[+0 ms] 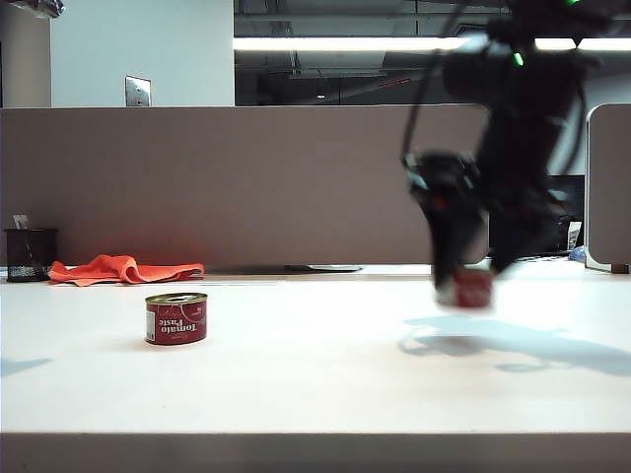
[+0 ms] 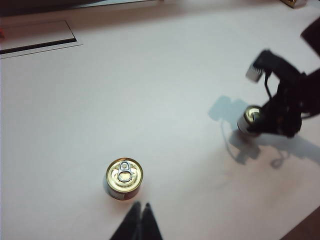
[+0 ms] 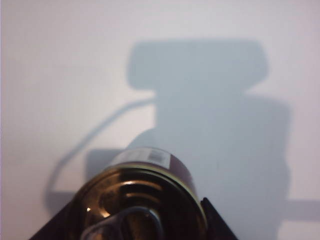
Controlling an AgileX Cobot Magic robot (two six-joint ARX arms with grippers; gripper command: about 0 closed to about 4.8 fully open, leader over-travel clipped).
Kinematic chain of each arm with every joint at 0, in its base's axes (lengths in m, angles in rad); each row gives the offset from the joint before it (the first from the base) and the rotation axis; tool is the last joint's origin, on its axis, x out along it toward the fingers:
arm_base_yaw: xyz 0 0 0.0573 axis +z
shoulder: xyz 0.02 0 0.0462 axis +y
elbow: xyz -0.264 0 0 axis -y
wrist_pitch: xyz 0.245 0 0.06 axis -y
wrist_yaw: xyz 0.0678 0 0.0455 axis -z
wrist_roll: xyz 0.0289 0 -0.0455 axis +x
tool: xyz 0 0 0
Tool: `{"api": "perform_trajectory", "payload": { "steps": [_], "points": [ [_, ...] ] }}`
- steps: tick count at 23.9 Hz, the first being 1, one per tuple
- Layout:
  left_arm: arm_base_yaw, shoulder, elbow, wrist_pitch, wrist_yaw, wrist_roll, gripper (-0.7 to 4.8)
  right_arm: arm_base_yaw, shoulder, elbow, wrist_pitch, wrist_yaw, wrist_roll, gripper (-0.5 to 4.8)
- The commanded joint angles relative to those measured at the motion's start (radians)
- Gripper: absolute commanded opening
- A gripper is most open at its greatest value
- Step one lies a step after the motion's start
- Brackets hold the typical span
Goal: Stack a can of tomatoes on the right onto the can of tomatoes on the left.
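Note:
The left can of tomatoes [image 1: 176,318], a short red tin with a gold ring-pull lid [image 2: 124,177], stands upright on the white table. My left gripper [image 2: 141,206] hovers well above the table, shut, fingertips pressed together and empty. On the right, the other can of tomatoes [image 1: 473,289] sits between the black fingers of my right gripper [image 1: 465,284], both blurred. In the right wrist view this can [image 3: 150,165] fills the gap, and the right gripper [image 3: 137,210] hugs both its sides. From the left wrist view the right gripper [image 2: 260,119] surrounds that can [image 2: 248,118]. This can is held above the table.
An orange cloth [image 1: 123,269] and a black mesh cup [image 1: 30,254] lie at the back left by the brown partition. A flat dark object [image 1: 320,267] lies at the back centre. The table's front edge [image 1: 315,434] runs across the foreground.

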Motion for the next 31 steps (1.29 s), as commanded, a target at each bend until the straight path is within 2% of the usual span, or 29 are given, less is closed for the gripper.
{"api": "perform_trajectory", "payload": {
  "steps": [1, 8, 12, 21, 24, 31],
  "points": [
    [0.0, -0.001, 0.008, 0.009, 0.003, -0.003, -0.05, 0.061, -0.01, 0.169, 0.026, -0.023, 0.02, 2.61],
    [-0.001, -0.001, 0.008, 0.008, 0.003, -0.003, -0.05, 0.275, 0.15, 0.546, 0.013, -0.005, 0.024, 2.61],
    [0.0, -0.001, 0.008, 0.009, 0.003, -0.003, -0.05, 0.395, 0.332, 0.726, -0.055, 0.053, -0.079, 2.61],
    [0.0, -0.006, 0.008, -0.037, 0.006, -0.002, -0.05, 0.444, 0.466, 0.734, -0.067, 0.071, -0.084, 2.61],
    [0.0, -0.006, 0.008, -0.038, -0.006, 0.05, -0.05, 0.452, 0.482, 0.733, -0.067, 0.068, -0.084, 2.6],
    [0.0, -0.006, 0.008, -0.036, -0.006, 0.05, -0.05, 0.457, 0.488, 0.733, -0.066, 0.072, -0.084, 2.65]
  ]
}}
